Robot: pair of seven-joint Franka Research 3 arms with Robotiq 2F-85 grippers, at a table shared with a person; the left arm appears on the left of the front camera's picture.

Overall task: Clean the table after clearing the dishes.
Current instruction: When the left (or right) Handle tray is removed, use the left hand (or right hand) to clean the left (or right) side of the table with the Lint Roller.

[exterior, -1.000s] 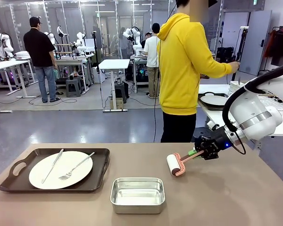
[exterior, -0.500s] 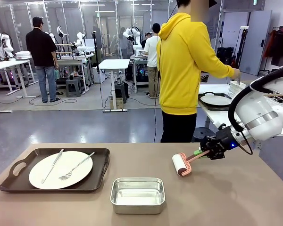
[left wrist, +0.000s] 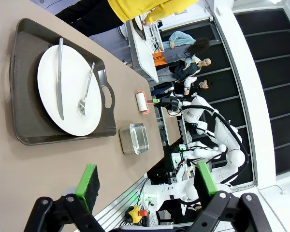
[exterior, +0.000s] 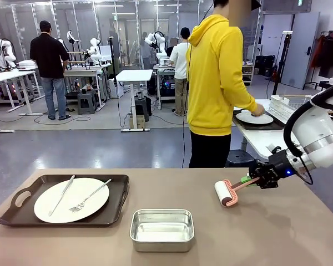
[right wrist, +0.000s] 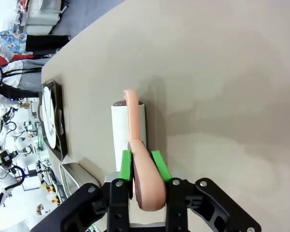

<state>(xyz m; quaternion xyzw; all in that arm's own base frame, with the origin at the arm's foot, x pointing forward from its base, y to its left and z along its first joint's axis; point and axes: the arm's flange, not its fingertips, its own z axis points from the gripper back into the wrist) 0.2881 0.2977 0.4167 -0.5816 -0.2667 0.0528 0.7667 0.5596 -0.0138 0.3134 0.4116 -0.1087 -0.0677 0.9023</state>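
Observation:
On the left of the tan table [exterior: 277, 233] lies a dark brown tray [exterior: 117, 194] carrying a white plate [exterior: 94, 205] with a knife and a fork. My right gripper [exterior: 254, 178] is shut on the pink handle of a lint roller [exterior: 223, 193], whose white roll rests on the table at the right. The right wrist view has the green pads [right wrist: 158, 164] clamped on that handle, with only the roll on the table [right wrist: 222, 72] and the handle slanting up off it. My left gripper [left wrist: 147, 186] hangs open above the table, short of the plate [left wrist: 72, 111].
A small steel pan [exterior: 162, 228] stands near the front middle edge. Behind the table a person in a yellow hoodie [exterior: 213, 72] lays a hand [exterior: 259, 111] on a second plate [exterior: 250, 118] on a white side table at the right.
My right gripper has drawn the lint roller to the right across the table. The person's hand has come down onto the plate on the side table.

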